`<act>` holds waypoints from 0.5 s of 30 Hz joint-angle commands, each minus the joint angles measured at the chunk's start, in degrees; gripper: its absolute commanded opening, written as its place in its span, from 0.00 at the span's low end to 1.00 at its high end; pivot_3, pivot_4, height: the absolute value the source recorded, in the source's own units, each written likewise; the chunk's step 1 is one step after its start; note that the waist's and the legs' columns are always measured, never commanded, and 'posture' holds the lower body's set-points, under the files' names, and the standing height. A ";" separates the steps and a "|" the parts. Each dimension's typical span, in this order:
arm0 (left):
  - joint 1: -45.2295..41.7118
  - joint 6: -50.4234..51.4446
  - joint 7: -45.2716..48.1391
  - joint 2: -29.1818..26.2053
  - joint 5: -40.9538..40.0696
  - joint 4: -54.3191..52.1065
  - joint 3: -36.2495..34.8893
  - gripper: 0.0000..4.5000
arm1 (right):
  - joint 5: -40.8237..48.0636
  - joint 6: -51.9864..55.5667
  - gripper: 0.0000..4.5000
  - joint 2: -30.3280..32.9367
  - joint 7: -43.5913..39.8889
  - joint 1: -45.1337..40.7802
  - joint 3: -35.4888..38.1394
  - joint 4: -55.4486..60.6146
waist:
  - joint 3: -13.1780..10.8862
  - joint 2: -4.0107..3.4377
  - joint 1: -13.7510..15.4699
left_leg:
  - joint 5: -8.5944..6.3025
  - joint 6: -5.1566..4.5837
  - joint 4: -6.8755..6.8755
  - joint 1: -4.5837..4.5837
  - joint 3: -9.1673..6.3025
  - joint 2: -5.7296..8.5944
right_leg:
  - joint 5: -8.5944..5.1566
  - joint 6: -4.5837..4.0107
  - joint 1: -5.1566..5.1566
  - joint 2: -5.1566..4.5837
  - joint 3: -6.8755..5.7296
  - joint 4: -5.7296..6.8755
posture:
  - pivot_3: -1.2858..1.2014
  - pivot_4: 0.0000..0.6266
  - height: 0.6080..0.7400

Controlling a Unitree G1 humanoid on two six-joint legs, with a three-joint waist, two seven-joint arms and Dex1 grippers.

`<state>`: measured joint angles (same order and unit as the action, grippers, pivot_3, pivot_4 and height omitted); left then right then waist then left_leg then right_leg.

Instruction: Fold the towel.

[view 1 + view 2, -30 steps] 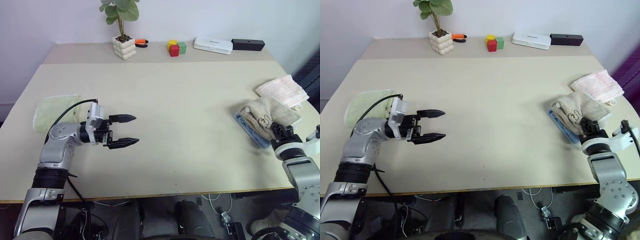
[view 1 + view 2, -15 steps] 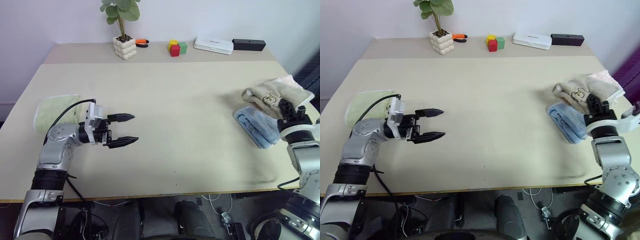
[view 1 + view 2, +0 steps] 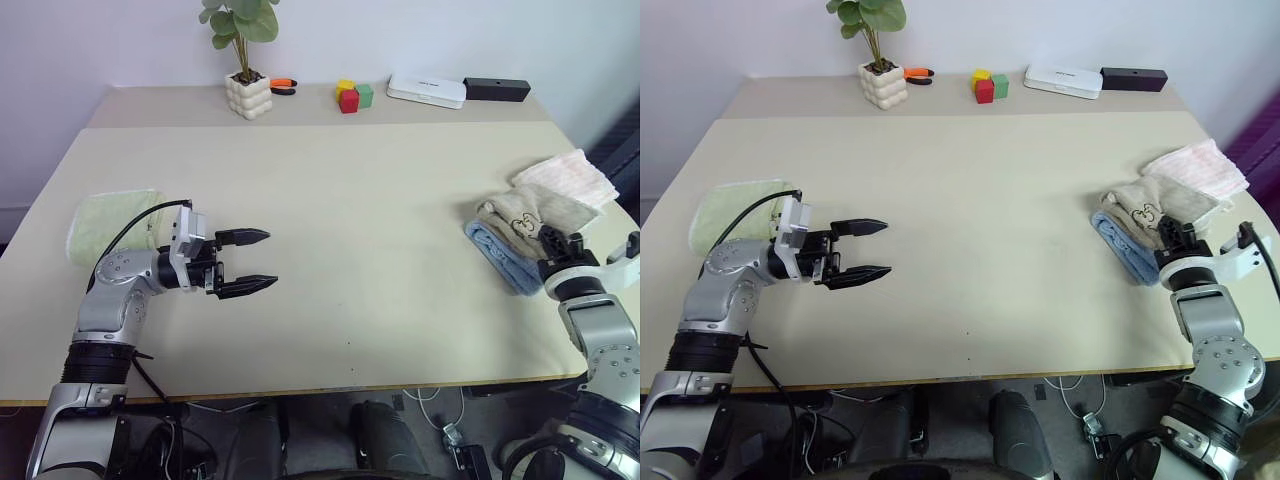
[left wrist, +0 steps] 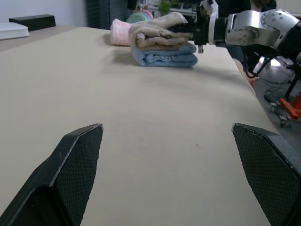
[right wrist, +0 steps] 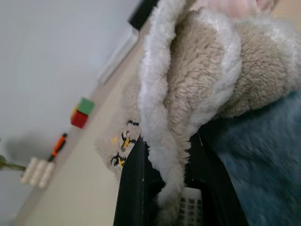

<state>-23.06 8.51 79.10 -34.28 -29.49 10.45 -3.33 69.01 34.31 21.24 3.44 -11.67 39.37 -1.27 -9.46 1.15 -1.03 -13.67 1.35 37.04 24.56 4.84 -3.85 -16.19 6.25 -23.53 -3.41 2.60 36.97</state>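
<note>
The towel (image 3: 525,213), beige-tan with white edging and a small dark embroidered mark, lies bunched on a folded blue cloth (image 3: 498,260) at the table's right side. My right gripper (image 3: 556,243) is shut on the towel's near edge; in the right wrist view the white-edged fold (image 5: 162,117) is pinched between the two black fingers (image 5: 134,188). My left gripper (image 3: 272,260) hovers over the left half of the table, pointing right toward the towel, open and holding nothing. In the left wrist view the towel (image 4: 157,32) sits far ahead of the wide-apart fingers (image 4: 70,179).
A pale pink towel (image 3: 567,178) lies just behind the beige one. A light green towel (image 3: 110,222) rests at the left edge. Along the back stand a potted plant (image 3: 248,95), coloured blocks (image 3: 352,96), a white box (image 3: 427,90) and a black box (image 3: 496,89).
The right gripper carried the towel up and away from me, then brought it back down onto the blue cloth. The left arm has kept still.
</note>
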 commanded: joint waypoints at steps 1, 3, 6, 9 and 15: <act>-0.11 -0.26 -0.19 -0.56 -1.05 -1.81 -1.59 1.00 | -0.34 -0.06 0.01 0.68 -1.11 0.36 0.58 0.73 | 0.00 0.00 0.01 | 0.00 0.00 0.00 0.00 0.00 0.00 | 0.00 0.00 0.00 0.00 0.00 0.00 | 0.52 0.24 0.96; -0.12 -0.42 -0.23 -0.49 -1.01 -1.84 -1.61 1.00 | -1.36 -0.69 0.01 1.13 -1.54 0.67 1.02 0.25 | 0.00 0.00 0.04 | 0.00 0.00 0.00 0.00 0.00 0.00 | 0.00 0.00 0.00 0.00 0.00 0.00 | 0.52 0.24 0.96; -0.24 -0.57 -0.54 -0.14 -0.96 -1.86 -1.52 1.00 | -2.54 -0.93 0.36 1.77 -1.93 0.89 1.13 0.67 | 0.00 0.00 0.03 | 0.00 0.00 0.00 0.00 0.00 0.00 | 0.00 0.00 0.00 0.00 0.00 0.00 | 0.52 0.24 0.96; -0.36 -0.72 -0.74 0.20 -0.92 -1.78 -1.34 1.00 | -3.66 -1.47 0.70 1.92 -1.93 0.89 1.43 1.11 | 0.00 0.00 0.04 | 0.00 0.00 0.00 0.00 0.00 0.00 | 0.00 0.00 0.00 0.00 0.00 0.00 | 0.52 0.24 0.96; -1.05 -1.05 -0.92 1.02 -0.57 -0.71 -1.05 1.00 | -6.38 -2.17 0.99 2.72 -2.64 2.66 1.13 3.60 | 0.00 0.00 0.19 | 0.00 0.00 0.01 0.00 0.00 0.01 | 0.02 0.03 0.01 0.00 0.00 0.00 | 0.52 0.24 0.96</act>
<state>-23.10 8.23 78.27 -33.41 -29.46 10.44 -3.53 63.62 33.33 22.17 1.72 -9.29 39.50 -0.68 -9.46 1.14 -0.84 -13.67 1.36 37.05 24.56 4.84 -3.84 -16.17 6.28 -23.52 -3.42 2.60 36.97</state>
